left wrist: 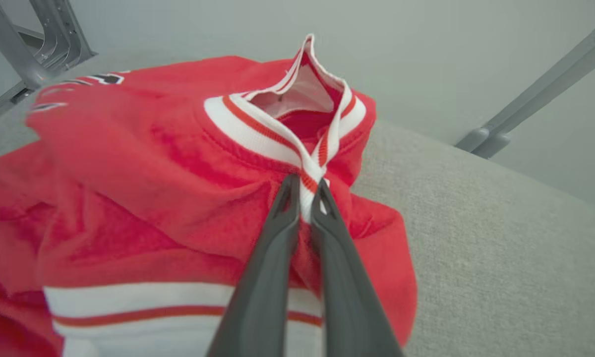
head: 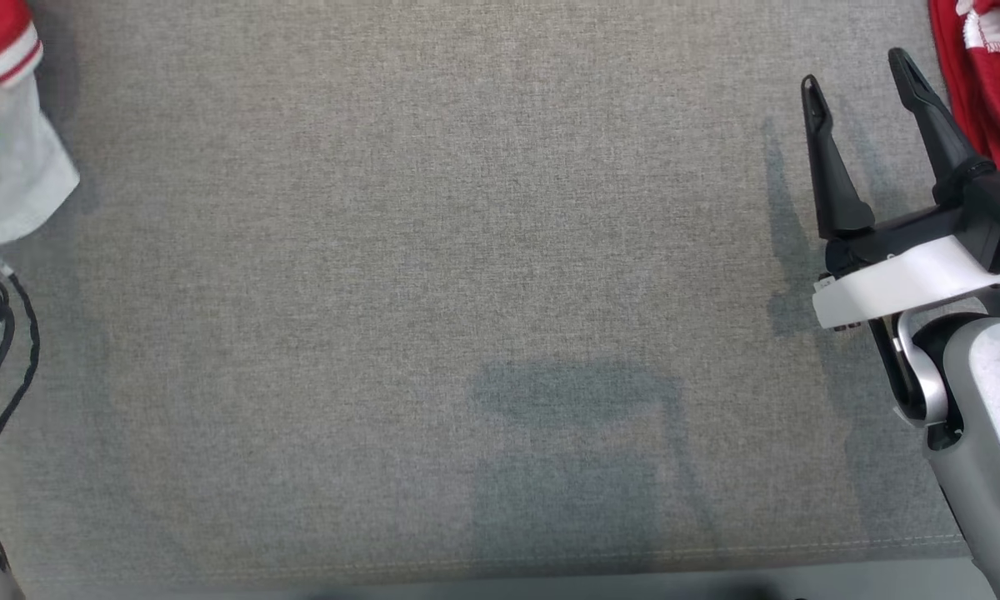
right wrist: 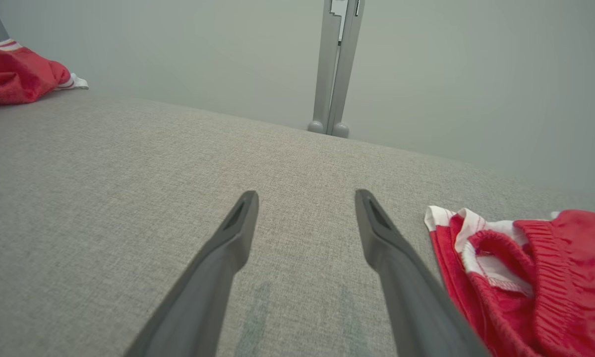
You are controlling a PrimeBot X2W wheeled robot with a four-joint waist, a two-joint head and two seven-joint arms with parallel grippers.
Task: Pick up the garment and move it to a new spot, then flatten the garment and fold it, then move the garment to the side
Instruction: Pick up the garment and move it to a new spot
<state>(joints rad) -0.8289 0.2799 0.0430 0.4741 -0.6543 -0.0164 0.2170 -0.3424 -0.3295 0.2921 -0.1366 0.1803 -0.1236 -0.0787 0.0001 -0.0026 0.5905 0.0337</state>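
On table (head: 383, 250) | left fingers (left wrist: 272, 233) pinching garment (left wrist: 153, 163) | right fingers (head: 831, 171) apart

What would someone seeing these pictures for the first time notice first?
The bright red jersey, bunched on the grey fabric surface, with the left pincer shut on its white-striped collar in the left wrist view. Next, the right pincer standing open at the head view's right, beside a second red garment in the top right corner.
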